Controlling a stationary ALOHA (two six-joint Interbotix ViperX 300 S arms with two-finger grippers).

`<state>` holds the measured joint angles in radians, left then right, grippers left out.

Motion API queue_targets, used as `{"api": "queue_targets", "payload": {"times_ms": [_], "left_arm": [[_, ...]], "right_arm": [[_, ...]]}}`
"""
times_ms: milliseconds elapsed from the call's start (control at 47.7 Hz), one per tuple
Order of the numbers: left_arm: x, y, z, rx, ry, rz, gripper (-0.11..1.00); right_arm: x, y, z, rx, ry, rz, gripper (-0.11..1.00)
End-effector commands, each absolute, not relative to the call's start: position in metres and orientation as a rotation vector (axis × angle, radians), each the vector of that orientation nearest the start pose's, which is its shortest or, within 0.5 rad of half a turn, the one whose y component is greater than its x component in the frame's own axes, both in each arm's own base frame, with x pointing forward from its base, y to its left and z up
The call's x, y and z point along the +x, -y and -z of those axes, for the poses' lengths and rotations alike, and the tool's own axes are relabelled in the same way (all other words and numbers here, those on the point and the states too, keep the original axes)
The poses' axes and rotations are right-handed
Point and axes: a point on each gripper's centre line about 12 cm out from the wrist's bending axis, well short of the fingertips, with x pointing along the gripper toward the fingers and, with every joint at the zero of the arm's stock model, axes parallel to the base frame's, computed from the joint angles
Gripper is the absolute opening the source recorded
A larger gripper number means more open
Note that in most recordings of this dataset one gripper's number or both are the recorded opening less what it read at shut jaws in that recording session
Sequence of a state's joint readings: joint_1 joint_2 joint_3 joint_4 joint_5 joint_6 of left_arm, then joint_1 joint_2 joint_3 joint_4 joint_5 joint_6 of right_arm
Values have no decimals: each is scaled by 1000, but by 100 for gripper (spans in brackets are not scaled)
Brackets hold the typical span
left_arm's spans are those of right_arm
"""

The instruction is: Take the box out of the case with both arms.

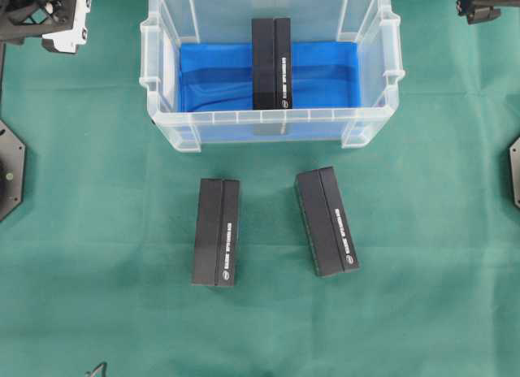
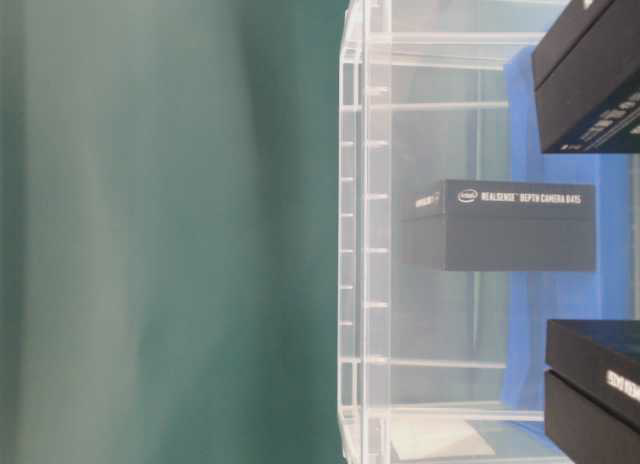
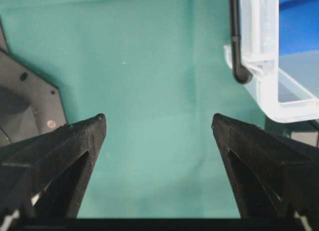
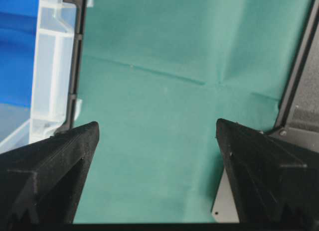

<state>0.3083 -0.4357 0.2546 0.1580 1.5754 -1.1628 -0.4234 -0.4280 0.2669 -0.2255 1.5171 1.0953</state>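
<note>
Toward the far edge of the table [image 1: 89, 231] sits the case [image 1: 162, 84], and the black box [image 1: 270, 62] stands inside it on the blue sheet [image 1: 211, 80]. Each end effector, left [image 3: 158, 126] and right [image 4: 157, 129], hangs wide and empty over green cloth outside the case. Both should probably descend together on opposite sides of the box, clearing the rim. Only the table-level view shows the box's RealSense lettering; only the overhead fully shows two more boxes [image 1: 216, 231] [image 1: 327, 220] nearer the front edge.

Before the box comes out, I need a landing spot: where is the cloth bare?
Bare cloth lies left of the case, right of it, and below the two outside boxes. The strip between case and those boxes is tight.
</note>
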Motion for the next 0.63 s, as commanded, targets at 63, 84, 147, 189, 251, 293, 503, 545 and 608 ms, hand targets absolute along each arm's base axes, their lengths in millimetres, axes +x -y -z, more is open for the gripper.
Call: {"api": "queue_targets", "payload": {"times_ms": [63, 84, 147, 189, 251, 293, 503, 545, 608], "left_arm": [[225, -92, -368, -1053, -996, -1156, 91], [225, -92, -367, -1052, -997, -1157, 91], [225, -92, -367, -1052, -997, -1157, 91], [225, -92, -367, -1052, -997, -1157, 91], [225, -92, -367, -1055, -996, -1158, 91], [225, -92, -367, -1055, -996, -1158, 91], [225, -92, -368, -1056, -995, -1157, 91], [225, -92, -367, -1056, -997, -1157, 91], [225, -92, -367, -1057, -996, -1158, 91]], "right_arm": [[217, 127, -365, 1011, -923, 1231, 93], [217, 127, -365, 1012, -924, 1230, 93], [217, 127, -365, 1012, -924, 1230, 93], [217, 127, -365, 1012, -922, 1230, 93], [217, 127, -365, 1013, -924, 1229, 93], [217, 127, -365, 1014, -924, 1229, 93], [217, 127, -365, 1013, -926, 1230, 93], [217, 127, -365, 1013, -926, 1230, 93], [217, 127, -365, 1015, -926, 1229, 93]]}}
